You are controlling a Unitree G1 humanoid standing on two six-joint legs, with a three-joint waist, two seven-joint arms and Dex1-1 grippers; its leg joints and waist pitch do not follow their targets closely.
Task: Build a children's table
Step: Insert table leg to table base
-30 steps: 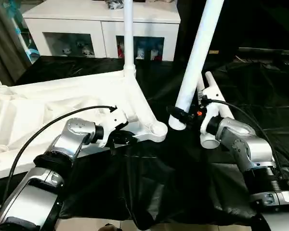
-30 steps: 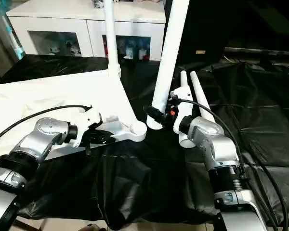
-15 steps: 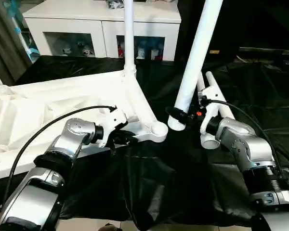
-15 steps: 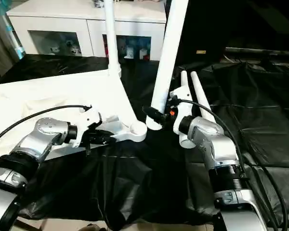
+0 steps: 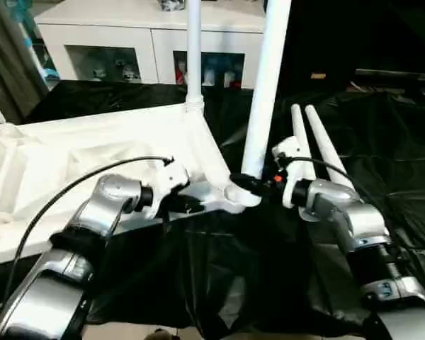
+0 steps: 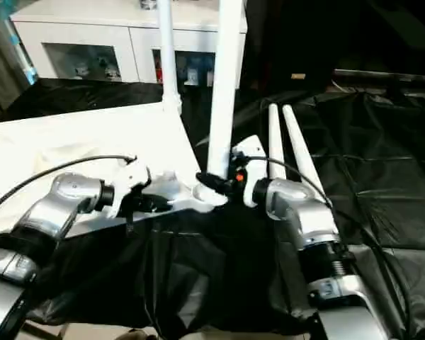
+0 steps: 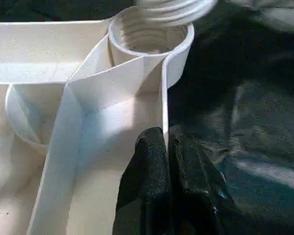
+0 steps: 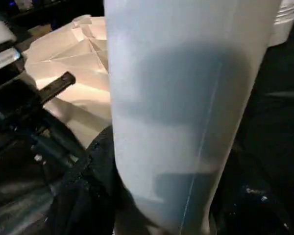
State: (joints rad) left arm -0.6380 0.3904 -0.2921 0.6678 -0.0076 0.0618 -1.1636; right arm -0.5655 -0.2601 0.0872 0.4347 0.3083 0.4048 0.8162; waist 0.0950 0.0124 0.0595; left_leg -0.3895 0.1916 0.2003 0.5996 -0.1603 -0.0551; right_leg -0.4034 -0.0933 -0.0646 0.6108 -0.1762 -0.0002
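1. One white plastic rectangular tabletop (image 5: 92,152) is lying upside down on the black sheet (image 5: 219,276), ribbed underside facing up, filling the left of the scene. It is looking light but broad and stiff; the thin rim wall is offering the likeliest hold.
2. The left gripper (image 7: 167,147) is pinching that rim wall just near of the near right corner socket (image 7: 152,36), its black fingers pressed together on the thin plastic, probably steadying the top.
3. One long white tapered tube leg (image 5: 263,85) is standing nearly upright, its lower end sitting at or just over the same socket. The right gripper (image 5: 246,184) is clamping it low, close to that end. The tube is appearing hollow, light, smooth and likely slippery; a low hold seems to be giving better control.
4. One fitted white leg (image 5: 193,53) is standing in the far right corner socket.
5. Two spare white legs (image 5: 313,138) are lying side by side on the sheet, right of the tabletop.
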